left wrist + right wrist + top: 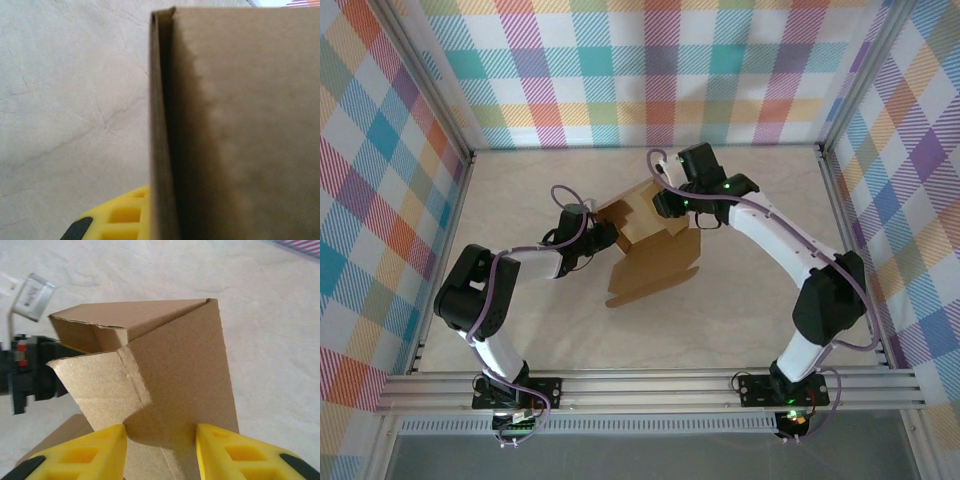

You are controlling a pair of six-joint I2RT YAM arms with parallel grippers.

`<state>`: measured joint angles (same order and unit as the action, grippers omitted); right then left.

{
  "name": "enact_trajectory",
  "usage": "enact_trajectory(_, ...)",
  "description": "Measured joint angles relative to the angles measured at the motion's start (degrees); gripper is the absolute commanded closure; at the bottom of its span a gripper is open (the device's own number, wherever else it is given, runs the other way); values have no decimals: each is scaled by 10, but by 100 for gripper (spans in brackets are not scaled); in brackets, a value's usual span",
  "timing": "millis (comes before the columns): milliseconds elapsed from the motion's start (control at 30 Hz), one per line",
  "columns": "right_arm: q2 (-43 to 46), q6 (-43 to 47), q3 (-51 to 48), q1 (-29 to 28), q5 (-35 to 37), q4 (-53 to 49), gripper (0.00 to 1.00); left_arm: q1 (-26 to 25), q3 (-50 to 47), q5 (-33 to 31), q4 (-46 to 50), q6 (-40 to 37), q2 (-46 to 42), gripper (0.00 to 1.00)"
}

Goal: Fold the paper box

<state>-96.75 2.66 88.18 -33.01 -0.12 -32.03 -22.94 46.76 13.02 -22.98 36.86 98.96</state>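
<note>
**Workpiece.** The paper box is plain brown corrugated cardboard, partly erected. It sits on the pale table, between the two grippers. In the top view, several panels at the box's far end stand upright and form an open corner. One wide flap lies flat on the table at the box's near end. In the right wrist view, the box shows a tall panel with a vertical crease, a smaller flap folded across its left part, and a hollow pocket behind that flap.

**Left gripper.** The left gripper is at the box's left side and is closed on the box's wall. In the left wrist view, the wall runs edge-on up the frame. One yellow finger sits against its left face. The other finger is hidden behind the cardboard.

**Right gripper.** The right gripper is at the box's far right corner. In its wrist view, the gripper has its jaws apart, and the yellow fingers straddle the lower part of the creased panel. It is unclear whether the pads press on the cardboard.

**Surroundings.** Plaid walls enclose the table on the box's far, left and right sides.
</note>
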Motion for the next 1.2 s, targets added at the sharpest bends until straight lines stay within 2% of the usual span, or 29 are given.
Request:
enact_trajectory(200, -28, 23, 22, -16, 83, -4, 64, 0, 0, 0, 4, 2, 0, 100)
enact_trajectory(600, -76, 58, 61, -45, 223, -12, 77, 0, 0, 0, 9, 11, 0, 100)
enact_trajectory(967, -121, 65, 99, -65, 311, -31, 81, 0, 0, 5, 21, 15, 0, 100)
enact_trajectory(1200, -130, 64, 108, -69, 334, -37, 84, 0, 0, 8, 21, 15, 0, 100)
